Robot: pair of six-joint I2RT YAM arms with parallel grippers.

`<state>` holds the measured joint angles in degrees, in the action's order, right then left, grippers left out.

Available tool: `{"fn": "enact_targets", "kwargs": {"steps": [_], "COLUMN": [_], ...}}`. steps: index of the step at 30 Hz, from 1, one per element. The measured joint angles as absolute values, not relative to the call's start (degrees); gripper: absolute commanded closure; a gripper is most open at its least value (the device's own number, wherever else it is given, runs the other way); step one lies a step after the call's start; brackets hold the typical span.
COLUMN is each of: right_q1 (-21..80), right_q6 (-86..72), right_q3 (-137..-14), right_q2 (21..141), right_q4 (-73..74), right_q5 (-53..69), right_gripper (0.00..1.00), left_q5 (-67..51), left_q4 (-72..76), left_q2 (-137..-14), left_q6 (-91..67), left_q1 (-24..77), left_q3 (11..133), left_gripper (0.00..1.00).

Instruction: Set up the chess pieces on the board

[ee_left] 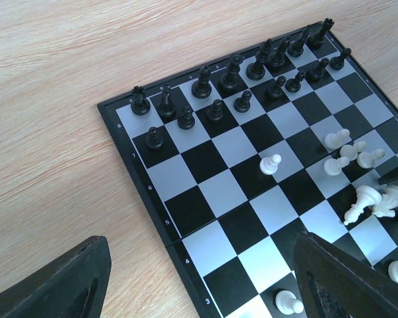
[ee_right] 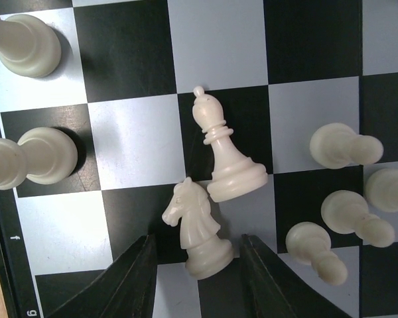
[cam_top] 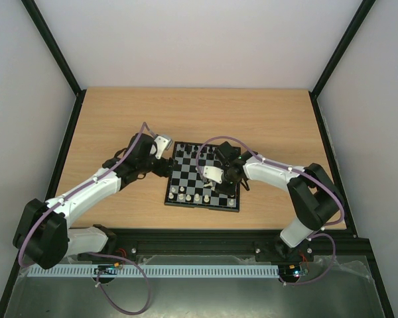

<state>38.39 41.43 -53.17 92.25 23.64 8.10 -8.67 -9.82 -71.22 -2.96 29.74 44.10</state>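
wood-grain tabletop [cam_top: 265, 119] inside pale walls [cam_top: 205, 40]. we see the board [cam_top: 186, 175] at centre, black pieces [ee_left: 231, 74] along its 12 o'clock edge. our left hand [ee_left: 202, 245] hangs wide open and empty; our right hand [ee_right: 198, 242] stands part open astride a white knight [ee_right: 198, 228], not touching it.

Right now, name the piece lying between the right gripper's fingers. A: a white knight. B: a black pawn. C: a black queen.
A: the right wrist view shows a white knight lying on its side between the fingers of the open right gripper.
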Motion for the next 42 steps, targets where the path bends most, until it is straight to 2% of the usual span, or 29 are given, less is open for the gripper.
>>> {"fn": "enact_targets", "kwargs": {"steps": [11,19,23,26,33,42], "right_q1": [38.4,38.4,38.4,38.3,36.2,32.3], "right_q6": [42.0,40.4,37.7,35.1,27.8,19.4], "right_q3": [-53.1,-53.0,-52.2,-51.3,-51.2,-49.9], "right_q2": [92.5,92.6,90.9,86.6,74.5,67.9], "right_q4": [23.7,23.7,23.8,24.5,24.4,21.6], "right_q5": [8.3,8.6,9.0,9.6,16.0,24.1], "right_gripper": [0.81,0.87,0.88,0.89,0.88,0.88], "left_q5": [-9.6,-10.2,-11.4,-14.4,-23.6,-29.3], "left_q4": [-9.8,-9.8,-9.8,-9.4,0.2,14.5], "left_q2": [-71.2,-71.2,-71.3,-71.4,-71.3,-74.2], "left_q6": [-3.0,-3.0,-4.8,-8.4,-24.1,-39.7], "left_q1": [29.2,29.2,28.7,28.6,29.8,37.5], "left_q3": [44.1,44.1,44.2,45.0,43.9,42.5], "left_gripper": [0.22,0.22,0.28,0.32,0.35,0.47]}}
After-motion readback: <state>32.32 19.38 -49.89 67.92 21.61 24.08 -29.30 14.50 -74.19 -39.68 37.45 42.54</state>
